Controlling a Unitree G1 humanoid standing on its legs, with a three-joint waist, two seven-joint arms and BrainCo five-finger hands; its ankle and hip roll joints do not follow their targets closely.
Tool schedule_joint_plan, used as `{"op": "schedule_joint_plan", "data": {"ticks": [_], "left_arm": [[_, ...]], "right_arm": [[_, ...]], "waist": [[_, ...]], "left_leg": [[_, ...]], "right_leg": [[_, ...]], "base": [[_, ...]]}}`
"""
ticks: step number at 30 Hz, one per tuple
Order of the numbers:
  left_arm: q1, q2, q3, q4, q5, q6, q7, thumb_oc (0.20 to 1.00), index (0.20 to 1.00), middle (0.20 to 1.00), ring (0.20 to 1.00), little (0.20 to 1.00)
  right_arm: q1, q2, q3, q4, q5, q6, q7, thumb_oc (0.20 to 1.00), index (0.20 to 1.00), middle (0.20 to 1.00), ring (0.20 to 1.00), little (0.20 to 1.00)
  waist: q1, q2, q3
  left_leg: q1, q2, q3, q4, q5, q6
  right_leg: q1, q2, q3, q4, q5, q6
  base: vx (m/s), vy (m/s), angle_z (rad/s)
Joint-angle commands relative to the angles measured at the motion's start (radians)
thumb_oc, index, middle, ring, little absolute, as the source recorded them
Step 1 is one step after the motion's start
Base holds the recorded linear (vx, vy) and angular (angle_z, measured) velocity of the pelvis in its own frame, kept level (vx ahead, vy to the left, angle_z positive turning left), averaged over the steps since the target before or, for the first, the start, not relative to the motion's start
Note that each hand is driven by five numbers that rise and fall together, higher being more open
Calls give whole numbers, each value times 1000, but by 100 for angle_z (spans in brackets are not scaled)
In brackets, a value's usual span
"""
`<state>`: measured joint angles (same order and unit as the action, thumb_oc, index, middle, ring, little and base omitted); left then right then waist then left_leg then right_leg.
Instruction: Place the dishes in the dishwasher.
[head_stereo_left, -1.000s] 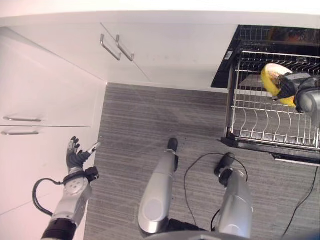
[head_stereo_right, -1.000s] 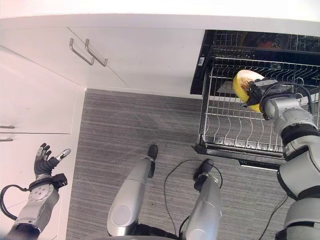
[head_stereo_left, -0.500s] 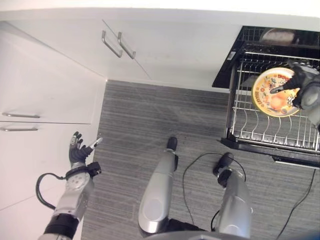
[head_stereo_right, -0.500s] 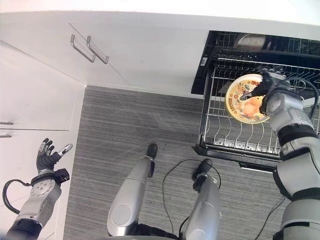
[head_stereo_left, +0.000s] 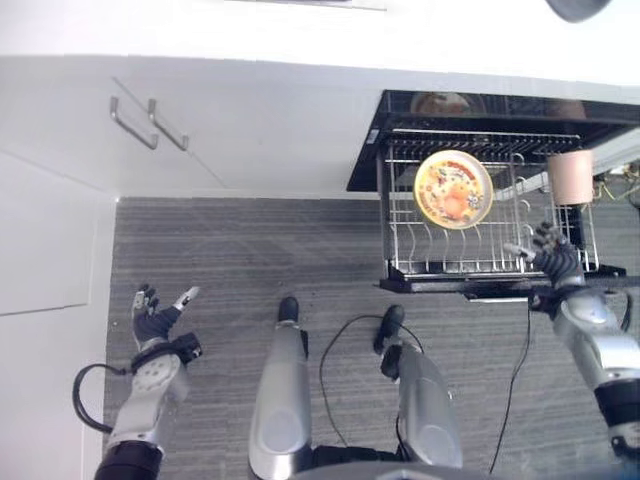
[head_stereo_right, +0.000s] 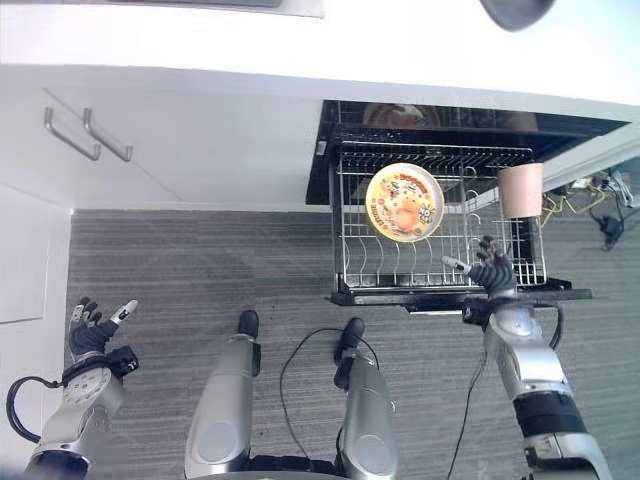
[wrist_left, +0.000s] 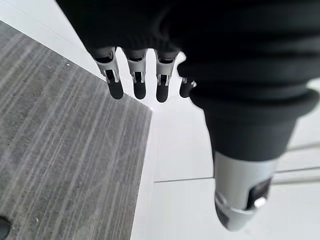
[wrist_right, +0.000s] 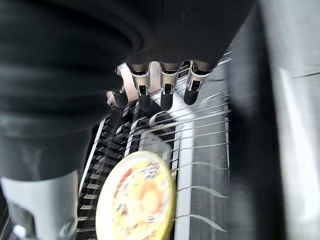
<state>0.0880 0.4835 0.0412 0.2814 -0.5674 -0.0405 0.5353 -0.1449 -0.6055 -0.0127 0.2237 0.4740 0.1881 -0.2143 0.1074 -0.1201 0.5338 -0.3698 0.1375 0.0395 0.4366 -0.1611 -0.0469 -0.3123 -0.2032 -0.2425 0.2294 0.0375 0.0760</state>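
Right hand (head_stereo_right: 492, 272) fingers (wrist_right: 167, 95) spread and relaxed, holding nothing; it hovers at the front right edge of the pulled-out dishwasher rack (head_stereo_right: 440, 265). Left hand (head_stereo_left: 152, 322) fingers (wrist_left: 137, 85) also straight and loose, empty, low over the grey floor (head_stereo_left: 240, 260) beside the white cabinets (head_stereo_left: 60, 240), well apart from the dishwasher.

The yellow patterned plate (head_stereo_left: 453, 189) sits in the rack, tilted well back on the tines, close to face-up, its face turned toward the camera. From the right hand's fingers it lies ahead and toward the robot's left, deeper in the rack, apart from the hand with bare tines between. Wrist view agrees: plate (wrist_right: 136, 197) past the fingers, no contact. A tan cup (head_stereo_right: 520, 189) stands at the rack's right side, just beyond the right hand.

Judgement: plate looks placed; right hand is the nearer one by far for any further rack work, the left is out of reach. Any nudge on the plate would go along the tine rows; whether it is fully seated in a slot cannot be told.
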Motion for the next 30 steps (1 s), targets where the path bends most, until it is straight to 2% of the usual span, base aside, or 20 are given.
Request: {"op": "schedule_joint_plan", "data": {"ticks": [1, 5, 8, 11, 14, 15, 16, 19, 21, 22, 24, 28, 30], "left_arm": [[56, 18, 42, -3, 55, -23, 36, 1000, 1000, 1000, 1000, 1000], [66, 5, 53, 60, 73, -34, 48, 1000, 1000, 1000, 1000, 1000], [79, -21, 63, 124, 97, -59, 47, 1000, 1000, 1000, 1000, 1000], [91, -29, 71, 156, 112, -80, 35, 1000, 1000, 1000, 1000, 1000], [100, -36, 78, 198, 119, -100, 24, 1000, 1000, 1000, 1000, 1000], [101, -39, 77, 210, 122, -105, 25, 1000, 1000, 1000, 1000, 1000], [99, -41, 73, 219, 122, -111, 24, 1000, 1000, 1000, 1000, 1000], [87, -54, 60, 250, 119, -124, 34, 1000, 1000, 1000, 1000, 1000], [61, -64, 40, 277, 116, -133, 34, 1000, 1000, 1000, 1000, 1000], [42, -70, 18, 298, 107, -147, 22, 1000, 1000, 1000, 1000, 1000], [30, -71, 2, 305, 93, -154, 23, 1000, 1000, 1000, 1000, 1000], [4, -75, -35, 331, 64, -165, 35, 1000, 1000, 1000, 1000, 1000], [-11, -80, -59, 342, 54, -172, 34, 1000, 1000, 1000, 1000, 1000]], "right_arm": [[-90, -67, -58, -35, -25, -57, -26, 1000, 1000, 1000, 1000, 1000], [-8, -59, -130, -100, -71, -76, -66, 1000, 1000, 1000, 1000, 1000], [102, -20, -228, -106, -22, -131, -138, 1000, 1000, 1000, 1000, 1000], [159, 7, -289, -74, -53, -168, -232, 1000, 1000, 1000, 1000, 1000], [213, 48, -326, -20, -36, -192, -282, 1000, 1000, 1000, 1000, 1000], [232, 66, -320, 14, -29, -198, -302, 699, 699, 699, 699, 699], [236, 80, -312, 42, -37, -225, -321, 200, 200, 200, 200, 200], [228, 114, -275, 137, 34, -261, -323, 200, 200, 200, 200, 200], [180, 147, -222, 272, 96, -309, -299, 200, 200, 200, 200, 200], [130, 142, -193, 368, 197, -323, -252, 200, 200, 200, 200, 200], [96, 135, -183, 418, 270, -314, -199, 200, 200, 200, 200, 200], [-17, 118, -175, 583, 493, -281, -29, 200, 200, 200, 200, 200], [-86, 102, -169, 644, 549, -250, 32, 200, 200, 200, 200, 200]], "waist": [[8, -4, -25], [-30, -23, -58], [-65, -33, -94], [-80, -32, -114], [-94, -18, -130], [-99, -9, -132], [-101, -2, -132], [-102, 20, -135], [-90, 44, -128], [-76, 72, -119], [-70, 90, -112], [-49, 124, -97], [-38, 143, -94]], "left_leg": [[55, 45, 40, -105, 127, 2], [106, 57, 84, -156, 137, -2], [156, 64, 126, -204, 143, -4], [176, 67, 145, -214, 140, -2], [184, 70, 161, -200, 134, -4], [184, 72, 165, -189, 131, -4], [182, 72, 167, -183, 131, -5], [176, 69, 170, -172, 132, -8], [165, 62, 165, -164, 135, -10], [138, 53, 149, -144, 138, -15], [121, 49, 140, -133, 139, -19], [80, 32, 119, -108, 138, -23], [57, 24, 108, -94, 137, -23]], "right_leg": [[68, -16, 0, 35, -7, 25], [108, 1, 14, -19, 10, 31], [150, 9, 27, -70, 26, 38], [169, 12, 31, -86, 28, 39], [180, 8, 34, -86, 28, 39], [182, 3, 35, -83, 26, 37], [183, 2, 36, -82, 24, 35], [183, -6, 38, -81, 22, 32], [183, -15, 28, -81, 19, 27], [166, -27, 19, -66, 14, 20], [151, -36, 15, -54, 11, 15], [106, -54, 8, -14, -3, 6], [80, -63, 8, 8, -10, 2]], "base": [[8, 11, -27], [5, 20, -16], [19, 5, -22], [20, -20, -17], [26, -12, -13], [17, 4, -12], [8, 1, -8], [2, 7, -3], [-26, 8, 0], [-69, 29, 6], [-77, 60, 10], [-71, 34, 7], [-64, 23, 4]]}}
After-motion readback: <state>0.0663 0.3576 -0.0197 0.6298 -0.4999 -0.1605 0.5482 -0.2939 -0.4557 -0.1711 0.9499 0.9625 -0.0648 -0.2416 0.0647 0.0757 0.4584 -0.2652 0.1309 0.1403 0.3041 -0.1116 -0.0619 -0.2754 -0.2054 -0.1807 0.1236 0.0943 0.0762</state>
